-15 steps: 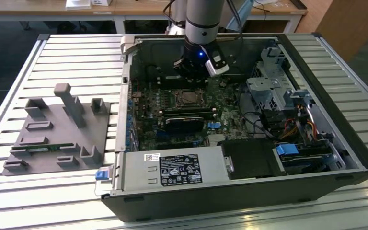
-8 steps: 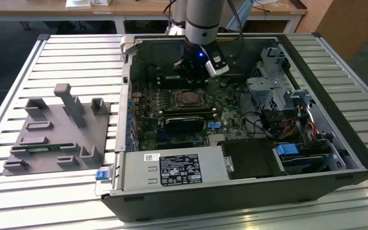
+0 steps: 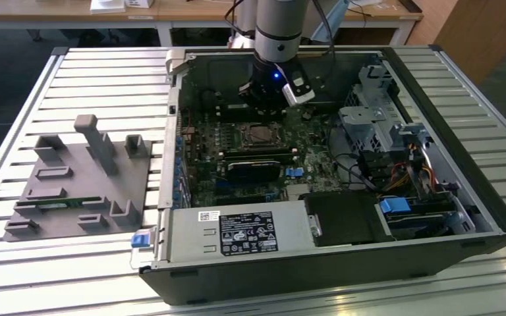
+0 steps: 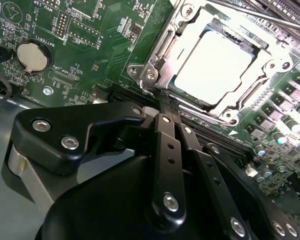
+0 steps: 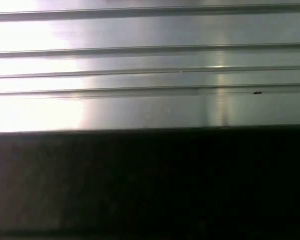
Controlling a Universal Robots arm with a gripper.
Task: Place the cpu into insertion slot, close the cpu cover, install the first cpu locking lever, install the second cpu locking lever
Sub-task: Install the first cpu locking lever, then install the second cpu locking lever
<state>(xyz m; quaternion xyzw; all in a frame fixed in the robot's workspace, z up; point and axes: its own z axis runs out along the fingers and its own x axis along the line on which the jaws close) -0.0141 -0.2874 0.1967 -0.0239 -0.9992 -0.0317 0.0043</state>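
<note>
The cpu (image 4: 212, 65) lies flat in the insertion slot (image 3: 257, 135), its pale silvery top showing through the square cut-out of the cpu cover (image 4: 157, 57). The cover lies down over the chip. A thin metal lever rod (image 4: 250, 12) runs along the socket's far side. My gripper (image 4: 164, 106) is just beside the socket's near edge, its two black fingers (image 4: 167, 145) pressed together with nothing seen between them. In the exterior view my gripper (image 3: 266, 108) hangs inside the open computer case just behind the socket.
A coin battery (image 4: 32, 55) sits on the green board. A black card (image 3: 253, 168), the power supply (image 3: 235, 234) and a drive cage (image 3: 367, 125) crowd the case. A grey fixture (image 3: 82, 181) stands on the slatted table (image 5: 140, 65) at the exterior view's left.
</note>
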